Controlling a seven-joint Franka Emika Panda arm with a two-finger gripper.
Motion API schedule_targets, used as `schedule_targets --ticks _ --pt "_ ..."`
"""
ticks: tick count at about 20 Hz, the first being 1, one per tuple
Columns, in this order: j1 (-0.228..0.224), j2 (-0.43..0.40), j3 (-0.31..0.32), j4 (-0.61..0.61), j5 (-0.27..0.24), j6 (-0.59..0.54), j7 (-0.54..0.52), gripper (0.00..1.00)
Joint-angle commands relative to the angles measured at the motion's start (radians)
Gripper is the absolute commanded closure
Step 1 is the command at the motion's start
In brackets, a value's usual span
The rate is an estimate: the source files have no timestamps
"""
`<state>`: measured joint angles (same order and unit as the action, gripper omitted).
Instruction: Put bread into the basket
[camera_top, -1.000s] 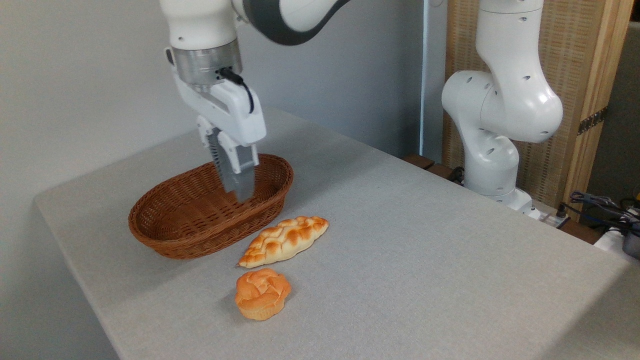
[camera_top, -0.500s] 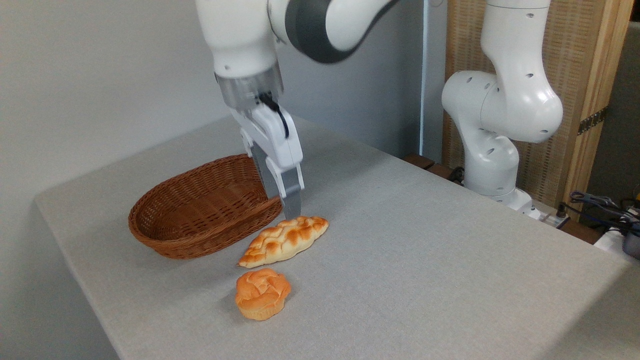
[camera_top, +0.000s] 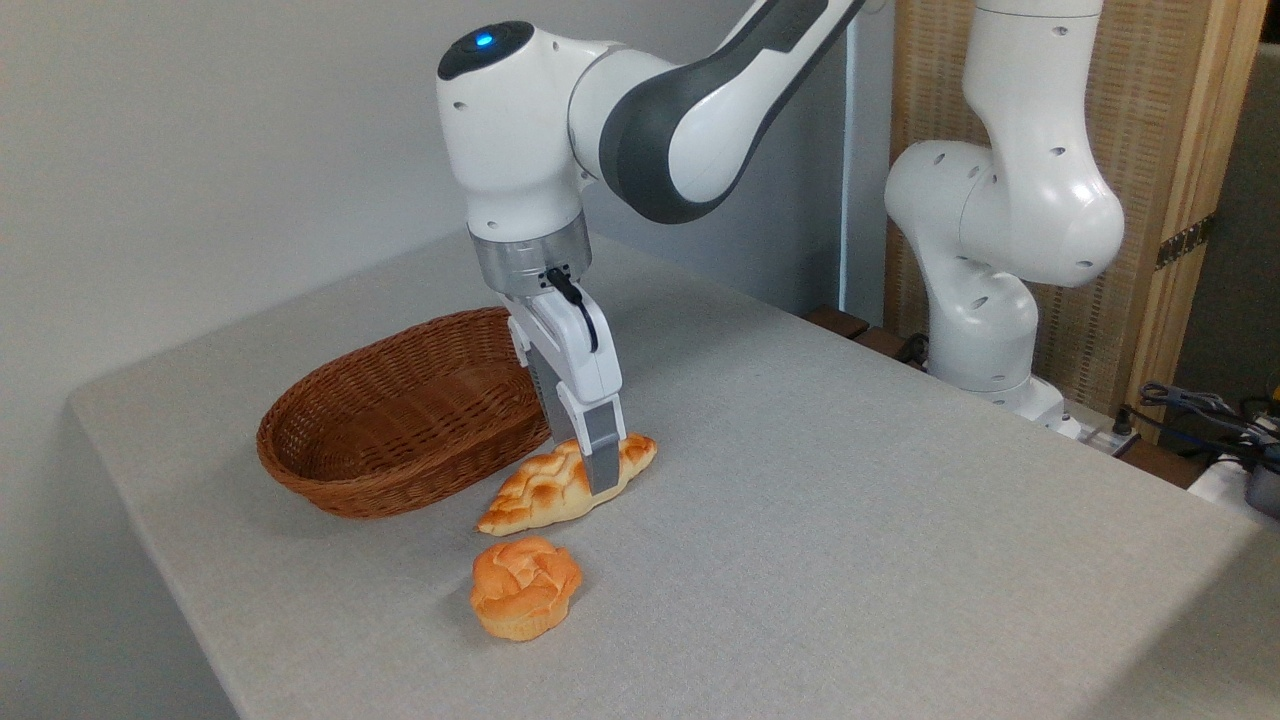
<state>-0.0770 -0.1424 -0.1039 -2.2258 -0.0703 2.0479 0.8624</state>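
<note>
Reaching down from the upper middle, the arm (camera_top: 640, 110) bends at a grey-and-white elbow, its wrist pointing straight at the table (camera_top: 800, 500); the gripper (camera_top: 600, 480) hangs upright over the bread (camera_top: 535, 493), lowered onto the loaf's right half; one grey finger (camera_top: 603, 455) shows plainly, in front of the crust, and the tip of the other is hidden behind it; the jaws stand wide open, but whether they pinch the loaf, I cannot tell; the fingertip seems level with the bread's near side.

The bread lies flat on the table just right of the basket (camera_top: 400, 420), near but not inside it, slanting from lower left to upper right; part of its middle is covered by the finger; a bun (camera_top: 525, 585) sits below the bread, apart from it.

The basket is oval, reddish-brown woven wicker with low sloping walls; its right end is hidden behind the gripper body; the bread is a braided, pointed loaf, golden with browned plaits; the bun is round, orange and knotted; the table has a pale grey, finely textured cloth-like surface; the arm's base (camera_top: 985, 260), glossy white, stands well to the right of the basket.
</note>
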Motion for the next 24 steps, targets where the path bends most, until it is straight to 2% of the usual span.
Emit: schedule_targets --ticks 1,4,5,6,7,8,21,24 --pt "-0.007 -0.022 0.004 -0.047 0.007 0.057 0.024 0.00" --pt "-0.017 -0.017 0.004 -0.066 0.006 0.098 0.023 0.01" --pt "-0.017 -0.016 0.003 -0.069 0.003 0.110 0.023 0.06" --pt "-0.017 -0.014 0.004 -0.072 -0.002 0.121 0.024 0.45" --pt "-0.017 -0.013 0.004 -0.072 -0.003 0.121 0.026 0.68" --pt "-0.017 -0.009 0.004 -0.074 -0.003 0.121 0.027 0.74" --pt "-0.017 -0.008 0.004 -0.069 -0.003 0.114 0.030 0.76" --pt "-0.015 -0.029 0.018 -0.028 0.006 0.031 0.032 0.76"
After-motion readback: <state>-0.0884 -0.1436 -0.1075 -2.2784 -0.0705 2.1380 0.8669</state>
